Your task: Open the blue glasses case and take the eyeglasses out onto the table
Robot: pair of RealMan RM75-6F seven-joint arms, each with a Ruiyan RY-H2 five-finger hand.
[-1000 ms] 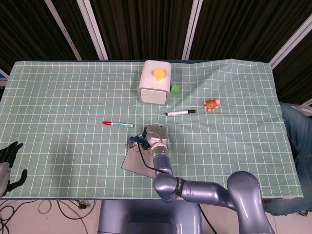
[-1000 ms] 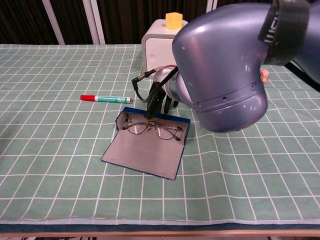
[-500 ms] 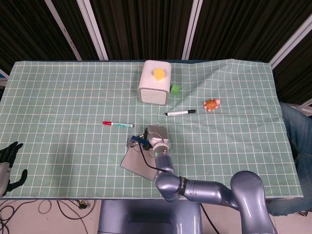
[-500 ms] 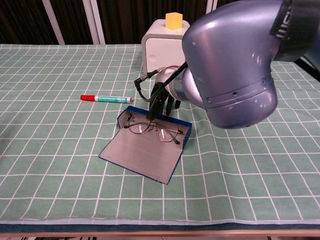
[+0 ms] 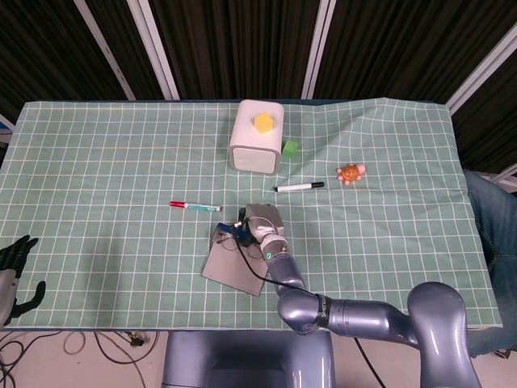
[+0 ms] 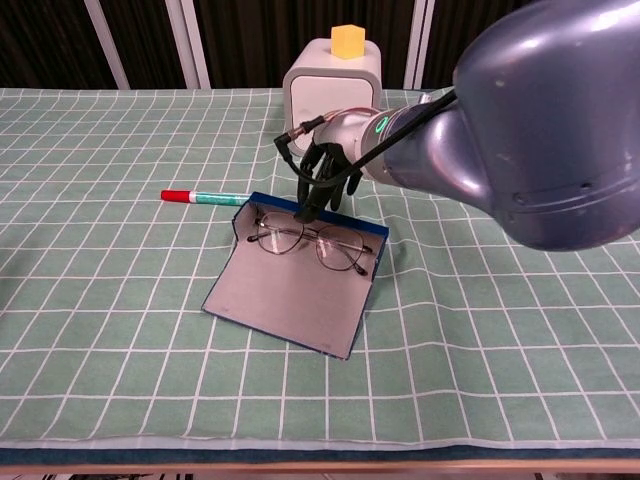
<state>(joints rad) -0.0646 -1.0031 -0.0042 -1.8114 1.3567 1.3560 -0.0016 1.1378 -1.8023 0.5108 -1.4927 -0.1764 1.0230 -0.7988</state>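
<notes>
Blue showed only along the edges of the glasses case (image 6: 290,290), which already lay open on the green checked cloth of the bench (image 6: 100,300), its grey lid folded flat toward the front. So the first half of the job looked done. The eyeglasses (image 6: 310,243) were not yet out: they sat in the back tray of the case, leaning against its rear wall.

The right hand (image 6: 328,175) reached down over that rear wall, its dark fingers (image 6: 310,208) bunched and pointing at the bridge of the frames. From where I stood it seemed to pinch the wall itself, but I could not tell whether it truly had a hold. The left hand (image 5: 14,267) hung off the near left corner of the bench, fingers apart, holding nothing.

What remained, to my eye, was lifting the case by its rear wall so that the eyeglasses slid out onto the cloth, perhaps short of the red marker (image 6: 212,197).
</notes>
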